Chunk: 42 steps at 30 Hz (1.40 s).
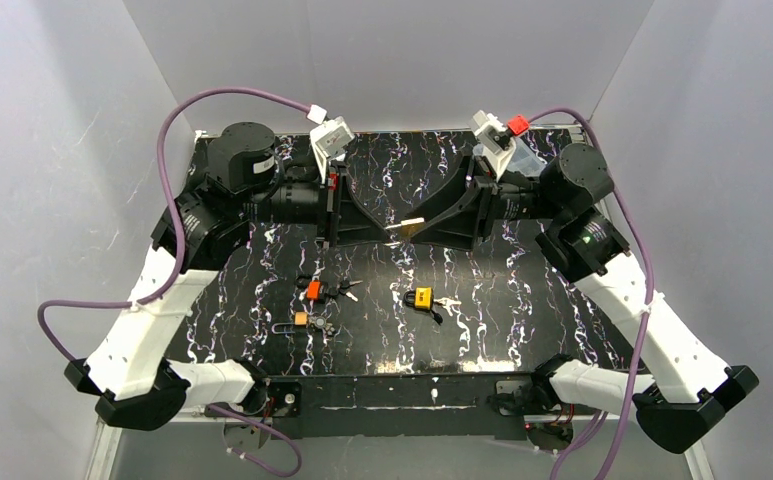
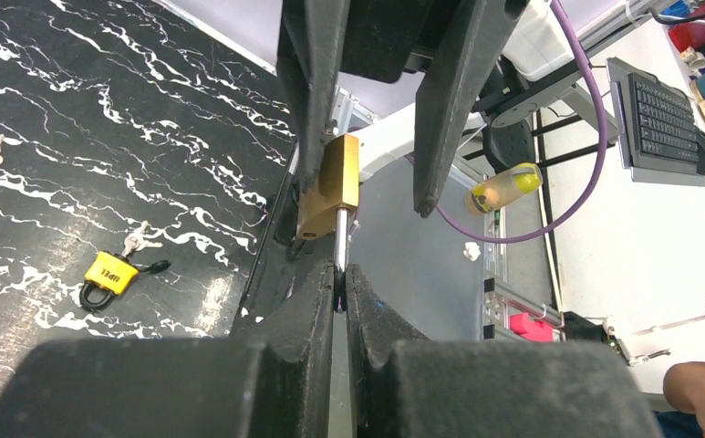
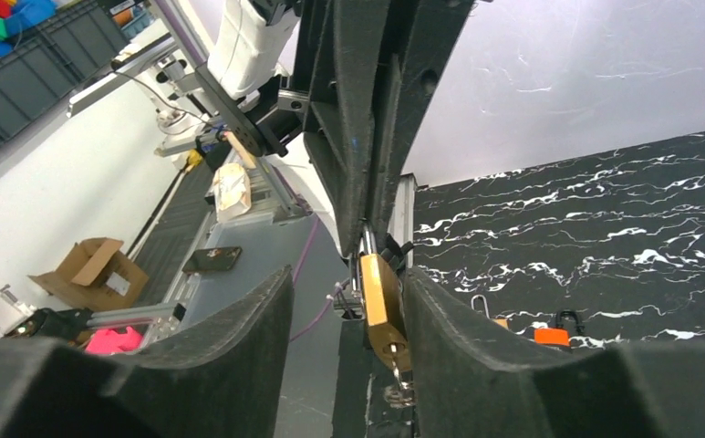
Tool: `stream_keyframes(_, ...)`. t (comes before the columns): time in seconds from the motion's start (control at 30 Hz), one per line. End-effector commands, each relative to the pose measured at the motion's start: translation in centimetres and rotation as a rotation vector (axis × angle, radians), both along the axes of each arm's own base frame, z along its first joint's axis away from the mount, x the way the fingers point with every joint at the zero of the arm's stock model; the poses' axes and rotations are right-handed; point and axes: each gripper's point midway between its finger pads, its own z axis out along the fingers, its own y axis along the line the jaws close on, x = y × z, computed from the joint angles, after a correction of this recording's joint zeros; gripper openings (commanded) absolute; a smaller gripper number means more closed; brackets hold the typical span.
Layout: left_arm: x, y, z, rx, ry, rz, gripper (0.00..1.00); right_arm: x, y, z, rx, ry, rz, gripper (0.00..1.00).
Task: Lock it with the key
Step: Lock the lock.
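A brass padlock (image 1: 409, 223) hangs in the air over the far middle of the table, between both grippers. My left gripper (image 1: 387, 228) is shut on its silver shackle (image 2: 340, 239); the brass body (image 2: 330, 187) sticks out beyond the fingertips. My right gripper (image 1: 426, 222) is open around the body, which lies against one finger (image 3: 476, 365). The other finger (image 3: 193, 365) stands well apart from it. In the right wrist view the padlock (image 3: 380, 306) has a small key (image 3: 401, 370) in its keyhole, at the bottom end.
On the black marbled table (image 1: 522, 330) lie a yellow padlock (image 1: 423, 297) with a key (image 1: 448, 302), an orange padlock (image 1: 313, 290) with keys (image 1: 348, 291), and a smaller brass long-shackle padlock (image 1: 300, 320). White walls enclose the table.
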Motion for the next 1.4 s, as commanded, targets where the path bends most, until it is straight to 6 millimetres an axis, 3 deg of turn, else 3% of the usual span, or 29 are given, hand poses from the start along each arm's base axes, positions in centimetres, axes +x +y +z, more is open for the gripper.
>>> stream_keyframes(0.0,-0.3,0.0,2.1,-0.053,-0.047,-0.009,0.00,-1.2,-0.3,1.0,0.012,-0.058,0.019,0.51)
stream_keyframes(0.27,-0.2,-0.2,2.3,-0.059,-0.048,-0.014,0.00,-1.0,-0.4,0.0,-0.008,-0.044,-0.007,0.40)
stream_keyframes(0.4,-0.1,-0.3,2.1,-0.055,-0.048,-0.014,0.00,-0.8,-0.4,-0.1,-0.013,-0.035,-0.013,0.24)
stream_keyframes(0.5,0.1,-0.3,1.9,-0.049,-0.049,-0.006,0.00,-0.6,-0.3,-0.1,-0.018,-0.018,-0.027,0.01)
stream_keyframes(0.57,0.4,-0.3,1.6,-0.038,-0.045,0.008,0.00,-0.3,-0.3,-0.2,-0.019,-0.001,-0.046,0.01)
stream_keyframes(0.7,0.8,-0.1,1.0,-0.017,-0.037,0.042,0.23,0.3,-0.7,0.0,0.017,0.032,-0.135,0.01)
stream_keyframes(0.8,1.2,0.0,0.3,-0.004,-0.027,0.063,0.27,0.2,-1.1,0.3,0.040,0.034,-0.155,0.01)
stream_keyframes(1.1,1.2,-0.2,-0.1,-0.011,-0.010,0.058,0.22,0.0,-1.2,0.6,0.055,0.049,-0.150,0.01)
stream_keyframes(1.23,1.1,-0.3,0.1,-0.024,-0.009,0.056,0.15,0.2,-1.0,0.3,0.048,0.060,-0.148,0.01)
stream_keyframes(1.37,1.4,-0.5,0.0,-0.024,-0.007,0.061,0.00,0.3,-0.9,0.2,0.047,0.072,-0.147,0.01)
